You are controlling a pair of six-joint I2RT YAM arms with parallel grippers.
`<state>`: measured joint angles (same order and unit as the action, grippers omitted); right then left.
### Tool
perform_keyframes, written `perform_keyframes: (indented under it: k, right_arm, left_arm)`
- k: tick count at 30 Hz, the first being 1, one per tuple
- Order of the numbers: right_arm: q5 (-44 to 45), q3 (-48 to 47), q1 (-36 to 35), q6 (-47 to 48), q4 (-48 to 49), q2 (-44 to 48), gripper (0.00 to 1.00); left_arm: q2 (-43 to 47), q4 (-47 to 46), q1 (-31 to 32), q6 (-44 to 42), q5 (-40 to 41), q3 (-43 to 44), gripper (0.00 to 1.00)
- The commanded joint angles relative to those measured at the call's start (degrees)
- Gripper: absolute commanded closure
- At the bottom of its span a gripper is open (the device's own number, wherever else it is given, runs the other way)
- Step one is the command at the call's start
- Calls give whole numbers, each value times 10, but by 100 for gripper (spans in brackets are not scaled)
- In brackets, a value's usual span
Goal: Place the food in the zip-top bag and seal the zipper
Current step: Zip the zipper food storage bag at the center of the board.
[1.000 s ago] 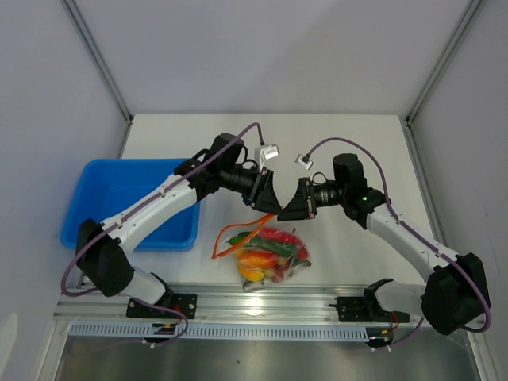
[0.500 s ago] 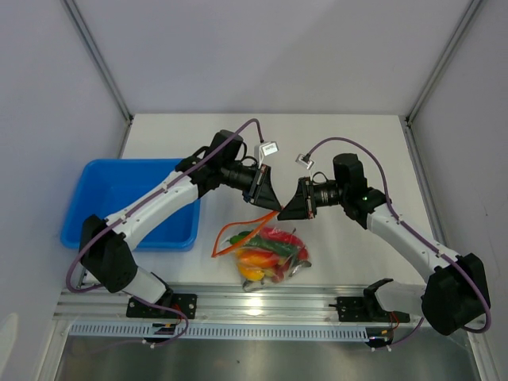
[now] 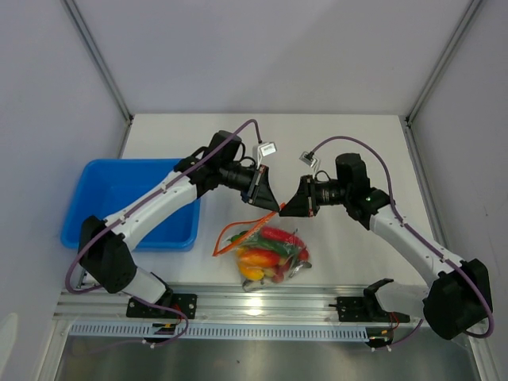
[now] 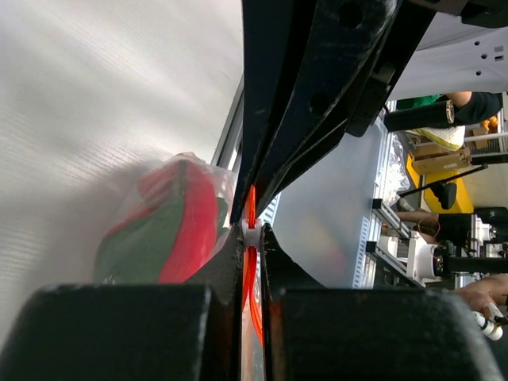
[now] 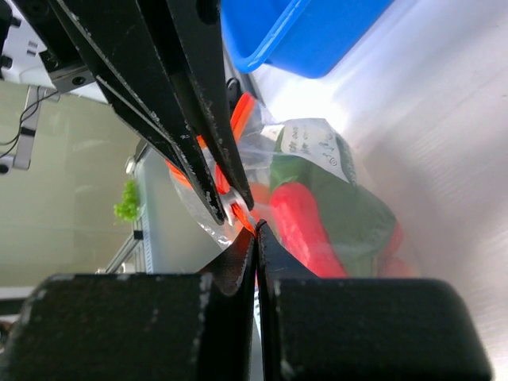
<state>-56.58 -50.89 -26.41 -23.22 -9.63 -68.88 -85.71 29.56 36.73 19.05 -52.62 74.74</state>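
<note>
Red-orange zipper (image 4: pixel 253 302) sits clamped at mid-frame between the left gripper (image 3: pixel 270 206) and right gripper (image 3: pixel 286 210), both closed on it. Below hangs the zip-top bag (image 3: pixel 297 268), holding the food (image 3: pixel 266 255).

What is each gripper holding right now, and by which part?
Both hold the zip-top bag by its zipper. The left gripper and the right gripper are shut on the raised end of the strip, tip to tip.

Nothing here reads clearly from where I stand: the zip-top bag (image 5: pixel 317 198) carries a white label (image 5: pixel 313 143) of tiny, blurred dark print, and the white tags (image 3: pixel 268 149) on the cables look illegible.
</note>
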Motion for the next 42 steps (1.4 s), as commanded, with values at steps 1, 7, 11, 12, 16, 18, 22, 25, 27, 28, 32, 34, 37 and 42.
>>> perform_keyframes:
  k: [1,7,11,12,16,18,22,25,27,28,32,34,37,42]
  right_arm:
    - [48,-18,6,-14,25,24,100]
    - [61,-16,6,-38,41,29,100]
    - [65,-18,7,-39,37,30,100]
    - [64,-18,7,-39,37,31,100]
    - [14,-20,7,-24,31,19,100]
    - [-5,-31,4,1,10,14,100]
    - [-18,-56,0,61,-43,12,70]
    - [-29,-66,7,57,-36,7,58]
    - [-48,-68,12,49,-16,-5,57]
    - [-53,-70,12,44,-9,-9,59]
    - [-74,-70,11,31,14,-23,62]
    - [-81,-72,12,34,15,-27,63]
    - [-95,-72,11,36,15,-35,66]
    - [-107,-70,9,41,15,-42,65]
  left_arm:
    - [31,54,-2,-24,-1,7,99]
    - [62,104,-2,-46,24,-8,99]
    - [89,119,-2,-54,38,-21,99]
    - [92,118,-2,-54,38,-28,99]
    - [89,113,-1,-53,31,-29,99]
    - [85,105,-1,-49,27,-24,99]
    - [80,103,-1,-47,21,-10,100]
    - [78,103,-1,-47,17,-6,99]
    - [78,101,-1,-47,16,-7,99]
    - [78,101,-1,-47,16,-8,99]
    - [78,97,0,-46,16,-10,99]
    - [78,97,0,-45,16,-11,99]
    - [77,94,-1,-42,15,-9,99]
    - [71,90,0,-40,11,-6,100]
